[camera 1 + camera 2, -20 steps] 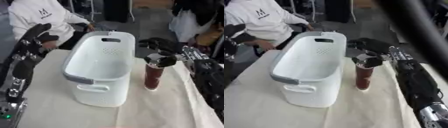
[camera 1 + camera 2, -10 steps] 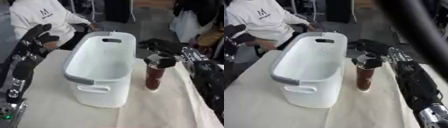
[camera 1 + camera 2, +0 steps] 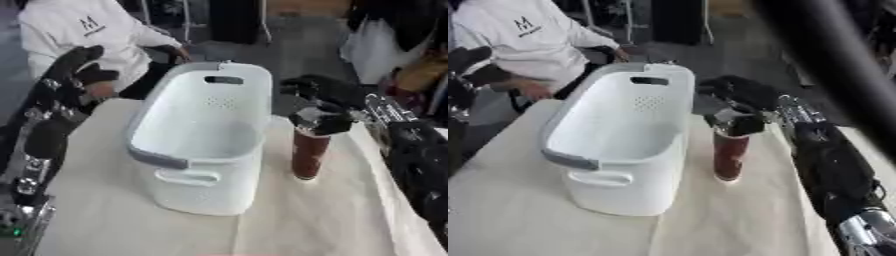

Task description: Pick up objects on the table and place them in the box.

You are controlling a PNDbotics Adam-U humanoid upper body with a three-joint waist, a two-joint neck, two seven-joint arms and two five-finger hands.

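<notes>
A tall dark red cup (image 3: 308, 154) stands upright on the cloth-covered table, just right of the white plastic basket (image 3: 203, 145). My right hand (image 3: 324, 100) sits on the cup's top, fingers open at its upper end. The basket has a grey rim and handle cut-outs, and its inside looks bare. My left hand (image 3: 73, 66) hangs raised at the left edge, above the table's far left corner, fingers relaxed and holding nothing.
The table (image 3: 105, 220) is covered with a cream cloth. A person in a white top sits beyond the far edge, behind the basket. My right forearm (image 3: 829, 165) runs along the table's right side.
The whole picture has hardly shifted, so the camera stayed almost still. My right hand stays open at the cup's top and the cup still stands on the table.
</notes>
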